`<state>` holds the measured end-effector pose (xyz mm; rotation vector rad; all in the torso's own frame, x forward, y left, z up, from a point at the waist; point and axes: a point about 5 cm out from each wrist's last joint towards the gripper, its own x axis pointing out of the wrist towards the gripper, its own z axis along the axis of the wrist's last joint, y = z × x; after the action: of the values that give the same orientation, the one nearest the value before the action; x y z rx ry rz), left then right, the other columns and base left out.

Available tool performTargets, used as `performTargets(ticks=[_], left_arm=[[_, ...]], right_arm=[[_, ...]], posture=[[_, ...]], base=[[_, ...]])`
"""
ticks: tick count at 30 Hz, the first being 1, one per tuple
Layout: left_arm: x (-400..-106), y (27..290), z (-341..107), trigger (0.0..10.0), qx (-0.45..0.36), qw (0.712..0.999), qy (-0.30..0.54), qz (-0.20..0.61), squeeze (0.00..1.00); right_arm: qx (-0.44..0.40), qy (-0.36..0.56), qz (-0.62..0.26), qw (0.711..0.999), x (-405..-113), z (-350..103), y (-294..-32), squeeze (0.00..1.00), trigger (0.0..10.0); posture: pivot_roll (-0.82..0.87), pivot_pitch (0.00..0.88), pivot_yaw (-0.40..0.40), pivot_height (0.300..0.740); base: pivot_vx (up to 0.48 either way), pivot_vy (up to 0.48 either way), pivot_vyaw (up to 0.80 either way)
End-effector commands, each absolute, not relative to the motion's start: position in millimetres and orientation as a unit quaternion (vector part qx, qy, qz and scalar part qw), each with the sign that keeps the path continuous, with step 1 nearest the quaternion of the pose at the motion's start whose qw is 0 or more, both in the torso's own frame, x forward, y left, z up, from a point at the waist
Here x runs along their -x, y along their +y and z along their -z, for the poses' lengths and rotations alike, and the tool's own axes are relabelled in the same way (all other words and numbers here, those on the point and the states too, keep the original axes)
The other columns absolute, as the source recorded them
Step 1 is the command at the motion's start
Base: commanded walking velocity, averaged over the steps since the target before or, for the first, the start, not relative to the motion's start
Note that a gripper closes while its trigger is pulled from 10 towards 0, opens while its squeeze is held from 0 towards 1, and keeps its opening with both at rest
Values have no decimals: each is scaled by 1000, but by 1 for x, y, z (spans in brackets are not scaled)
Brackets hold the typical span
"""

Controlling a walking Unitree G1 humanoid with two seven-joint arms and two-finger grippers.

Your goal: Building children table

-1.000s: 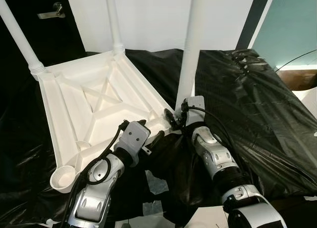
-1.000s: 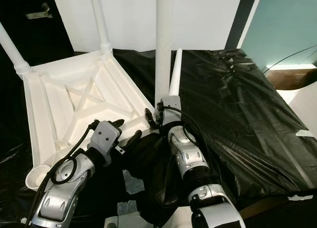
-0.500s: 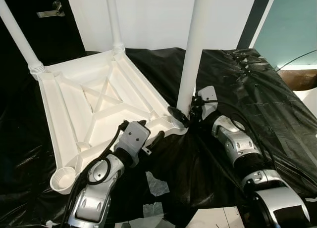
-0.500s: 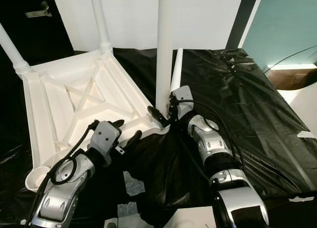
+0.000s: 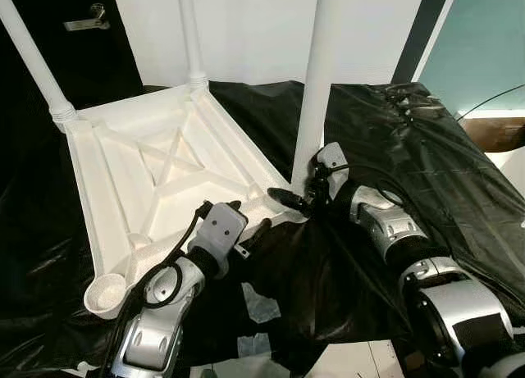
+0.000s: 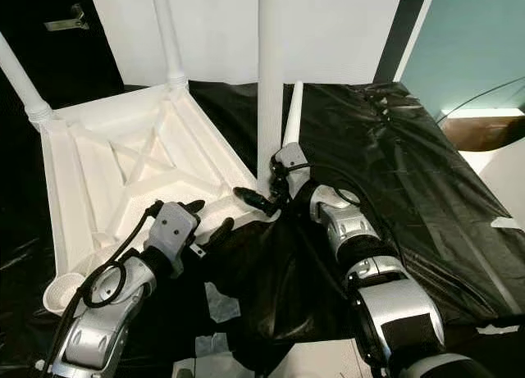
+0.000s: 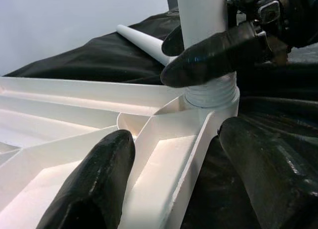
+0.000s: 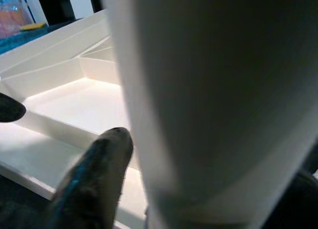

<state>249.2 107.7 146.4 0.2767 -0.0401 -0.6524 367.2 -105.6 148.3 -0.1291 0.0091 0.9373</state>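
Left eye view: right gripper pinching table leg, wrist rotating since earlier, likely screwing it in; left gripper spread, straddling tabletop edge.

White table top lies upside down; three legs stand upright, apparently seated in corner sockets.
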Motion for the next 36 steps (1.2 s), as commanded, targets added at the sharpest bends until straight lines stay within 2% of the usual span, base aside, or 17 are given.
performTargets(ticks=[1,7,8,12,13,15,17,18,19,21,22,23,24,30,36], left_arm=[[-250,107,-147,10000,-128,943,-22,307,0],[-250,105,-141,10000,-102,948,-8,301,0],[-251,108,-141,10000,-101,953,-7,286,0],[-251,109,-141,10000,-102,954,-7,281,0],[-252,111,-141,10000,-99,957,-5,272,0],[-252,111,-141,10000,-99,957,-5,272,0],[-254,115,-143,10000,-96,961,-5,261,0],[-255,116,-145,10000,-98,961,-7,258,0],[-256,117,-146,10000,-100,961,-8,257,0],[-256,118,-146,10000,-101,961,-9,256,0],[-257,120,-148,10000,-104,962,-11,253,0],[-257,120,-148,10000,-104,962,-11,253,0],[-258,123,-149,10000,-106,962,-13,251,0],[-266,134,-155,10000,-110,967,-17,230,0],[-273,142,-156,10000,-121,969,-7,215,0]], right_arm=[[74,7,-465,882,-367,-149,-103,0,0],[55,22,-465,883,-366,-141,-107,0,0],[62,30,-446,892,-366,-138,-108,0,0],[71,30,-438,895,-366,-137,-109,0,0],[71,31,-410,909,-368,-135,-109,0,0],[71,31,-410,909,-368,-135,-109,0,0],[54,26,-357,932,-369,-132,-107,0,0],[42,26,-329,943,-368,-129,-105,0,824],[33,24,-308,951,-367,-126,-103,0,0],[27,23,-295,955,-366,-124,-102,0,0],[22,24,-272,962,-365,-122,-101,0,3804],[22,24,-272,962,-365,-122,-101,0,3804],[25,21,-244,969,-363,-120,-99,0,10000],[9,15,-151,988,-357,-115,-90,0,10000],[-30,-3,-141,990,-352,-120,-82,0,10000]], posture=[[172,0,-43,740],[176,0,-53,740],[180,0,-61,740],[184,0,-66,740],[186,0,-66,740],[186,0,-66,740],[186,0,-63,740],[186,0,-62,740],[184,0,-60,740],[184,0,-60,740],[173,0,-56,740],[173,0,-56,740],[169,0,-54,740],[146,0,-51,740],[137,0,-44,740]], base=[[0,0,0],[0,0,0],[0,0,0],[0,0,0],[0,0,0],[0,0,0],[0,0,0],[0,0,0],[0,0,0],[0,0,0],[0,0,0],[0,0,0],[0,0,0],[0,0,0],[0,0,0]])
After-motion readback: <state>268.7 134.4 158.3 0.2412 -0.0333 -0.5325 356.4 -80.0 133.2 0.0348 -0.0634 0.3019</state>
